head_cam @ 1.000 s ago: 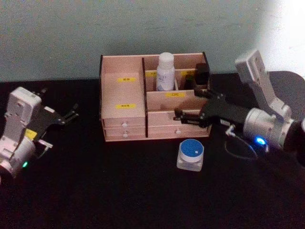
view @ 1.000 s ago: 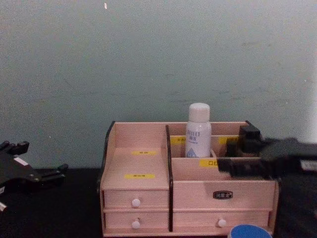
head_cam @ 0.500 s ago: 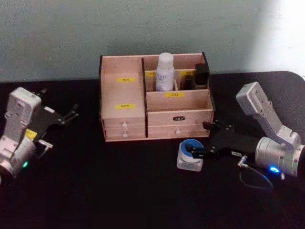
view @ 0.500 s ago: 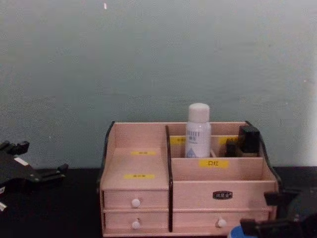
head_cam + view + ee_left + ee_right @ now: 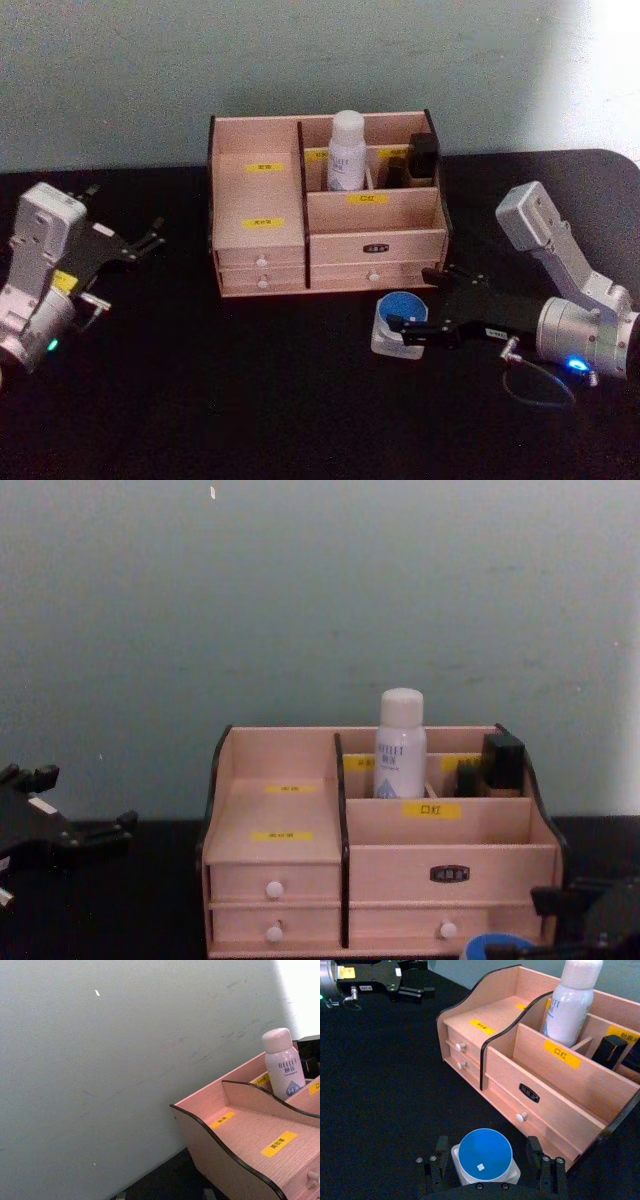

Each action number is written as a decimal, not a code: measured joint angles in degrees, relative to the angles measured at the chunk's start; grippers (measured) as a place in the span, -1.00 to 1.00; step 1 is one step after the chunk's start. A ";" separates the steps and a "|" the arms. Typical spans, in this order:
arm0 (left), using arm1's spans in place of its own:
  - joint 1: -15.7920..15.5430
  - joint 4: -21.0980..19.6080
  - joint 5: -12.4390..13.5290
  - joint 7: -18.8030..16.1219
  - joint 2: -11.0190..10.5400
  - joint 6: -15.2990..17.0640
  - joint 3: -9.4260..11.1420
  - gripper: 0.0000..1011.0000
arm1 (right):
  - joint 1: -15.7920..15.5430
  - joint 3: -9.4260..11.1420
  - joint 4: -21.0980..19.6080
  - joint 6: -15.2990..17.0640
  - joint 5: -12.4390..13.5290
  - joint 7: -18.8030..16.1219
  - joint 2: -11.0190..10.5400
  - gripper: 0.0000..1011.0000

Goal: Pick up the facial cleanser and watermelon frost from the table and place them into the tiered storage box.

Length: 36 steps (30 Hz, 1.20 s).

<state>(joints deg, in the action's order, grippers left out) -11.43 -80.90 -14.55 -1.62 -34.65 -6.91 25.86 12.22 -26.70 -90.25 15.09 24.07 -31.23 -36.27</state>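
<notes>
Facial cleanser (image 5: 346, 152): upright in tiered storage box (image 5: 260, 250). Watermelon frost (image 5: 403, 308): between spread jaws of right gripper (image 5: 487, 1162). Left gripper (image 5: 150, 238): parked left, jaws apart.

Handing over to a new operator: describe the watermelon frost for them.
Find the light wooden tiered storage box on the black table. Before its right-hand drawers sits a squat frosted jar, flanked by the open right claw. Its flat bright-blue lid sets it apart from the tall white bottle inside the box.
</notes>
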 joint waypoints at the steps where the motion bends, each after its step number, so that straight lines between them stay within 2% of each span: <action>1: 0.00 0.00 0.00 0.00 0.00 0.00 0.00 0.98 | 0.01 -0.06 0.04 -0.05 0.03 -0.02 -0.02 0.98; 22: 0.00 0.00 0.00 0.00 0.00 0.00 0.00 0.98 | 0.66 -1.98 1.92 0.21 0.25 -0.36 0.36 0.98; 36: 0.00 0.00 0.00 0.00 0.00 0.00 0.00 0.98 | 1.35 -2.69 3.17 0.61 -0.74 0.28 1.07 0.98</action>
<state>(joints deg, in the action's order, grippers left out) -11.43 -80.90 -14.55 -1.62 -34.65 -6.91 25.86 13.58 -29.39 -87.08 15.69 23.32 -30.95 -35.20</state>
